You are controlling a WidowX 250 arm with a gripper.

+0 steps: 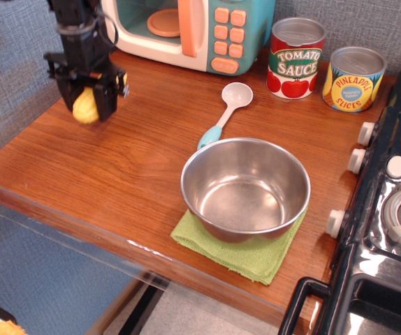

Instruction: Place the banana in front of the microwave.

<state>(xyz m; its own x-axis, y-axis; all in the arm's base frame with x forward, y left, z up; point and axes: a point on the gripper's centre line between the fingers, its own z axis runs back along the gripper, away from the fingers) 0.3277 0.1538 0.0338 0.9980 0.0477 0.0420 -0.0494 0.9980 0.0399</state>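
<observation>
The gripper [86, 105] hangs over the far-left part of the wooden counter [117, 160], shut on the banana [84, 109], a small yellow bumpy toy held between its black fingers just above the wood. The microwave [186, 28], cream-white with a teal front, orange handle and orange buttons, stands at the back, up and to the right of the gripper. Its door shows an orange plate inside.
A steel pot [245, 188] sits on a green cloth [246, 252] at the front middle. A white spoon with a light-blue handle [225, 112] lies behind it. A tomato sauce can [295, 57] and a pineapple can [354, 78] stand at the back right. A black stove [389, 209] fills the right edge.
</observation>
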